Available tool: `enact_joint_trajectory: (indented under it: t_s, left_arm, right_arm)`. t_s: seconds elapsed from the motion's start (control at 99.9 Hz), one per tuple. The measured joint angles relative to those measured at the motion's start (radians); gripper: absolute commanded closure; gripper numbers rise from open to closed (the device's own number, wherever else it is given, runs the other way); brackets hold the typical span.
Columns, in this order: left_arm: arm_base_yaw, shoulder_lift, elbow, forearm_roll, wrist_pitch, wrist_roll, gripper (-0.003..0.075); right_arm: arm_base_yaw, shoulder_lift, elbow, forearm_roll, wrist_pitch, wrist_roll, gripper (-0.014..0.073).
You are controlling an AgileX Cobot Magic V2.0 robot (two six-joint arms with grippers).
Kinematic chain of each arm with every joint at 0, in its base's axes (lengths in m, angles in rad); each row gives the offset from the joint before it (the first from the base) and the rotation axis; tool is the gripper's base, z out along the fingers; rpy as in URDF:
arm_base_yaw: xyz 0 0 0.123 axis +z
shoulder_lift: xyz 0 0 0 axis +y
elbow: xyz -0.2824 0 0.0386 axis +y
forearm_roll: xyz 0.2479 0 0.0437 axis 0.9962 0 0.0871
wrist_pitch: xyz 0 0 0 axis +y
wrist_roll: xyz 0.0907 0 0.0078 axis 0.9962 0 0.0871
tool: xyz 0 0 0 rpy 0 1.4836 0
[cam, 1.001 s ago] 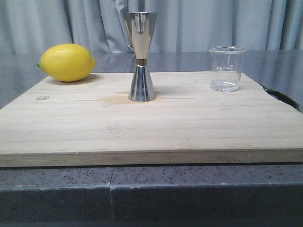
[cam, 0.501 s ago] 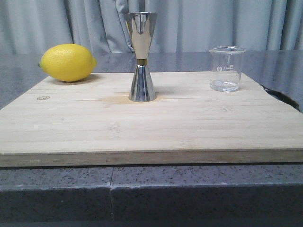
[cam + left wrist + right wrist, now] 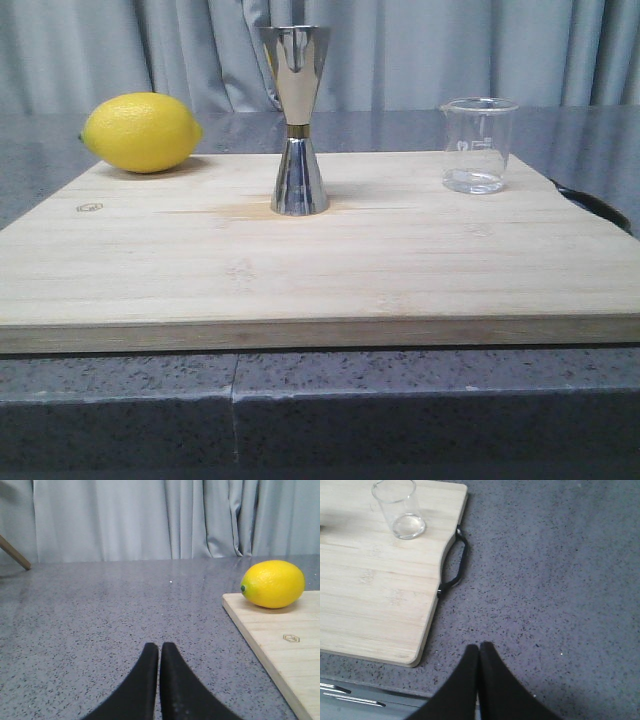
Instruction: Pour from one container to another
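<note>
The clear glass beaker [image 3: 479, 145] stands upright at the back right of the wooden board [image 3: 320, 270]; it also shows in the right wrist view [image 3: 399, 509]. The steel hourglass jigger [image 3: 297, 120] stands upright near the board's middle, left of the beaker. My left gripper [image 3: 160, 648] is shut and empty over the grey counter, off the board's left side. My right gripper [image 3: 479, 648] is shut and empty over the counter, off the board's right front corner. Neither gripper shows in the front view.
A yellow lemon [image 3: 141, 132] lies at the board's back left corner and shows in the left wrist view too [image 3: 273, 584]. A black handle [image 3: 455, 564] sticks out from the board's right edge. Grey curtains hang behind the speckled counter [image 3: 545, 580].
</note>
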Motion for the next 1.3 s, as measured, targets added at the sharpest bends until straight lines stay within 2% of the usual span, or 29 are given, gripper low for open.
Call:
enact_joint_trajectory:
  t_s: [0.811,0.911,0.971,1.172,1.302]
  left_arm:
    - [0.000,0.000,0.000,0.000,-0.010,0.000,0.0739]
    - [0.000,0.000,0.000,0.000,-0.010,0.000,0.0739]
    - [0.000,0.000,0.000,0.000,-0.010,0.000,0.0739]
    - [0.000,0.000,0.000,0.000,-0.010,0.000,0.0739]
    - [0.000,0.000,0.000,0.000,-0.010,0.000,0.0739]
  right_arm:
    - [-0.011,-0.026,0.008,0.000,-0.015,0.000,0.0665]
    - [-0.063,-0.104,0.065,0.006,-0.104,0.000,0.0665]
    - [-0.106,-0.174,0.121,0.018,-0.205,0.000,0.0665]
    - [-0.268,-0.381,0.388,0.095,-0.544,0.000,0.0665]
    - [-0.310,-0.461,0.554,0.120,-0.704,0.000,0.0665]
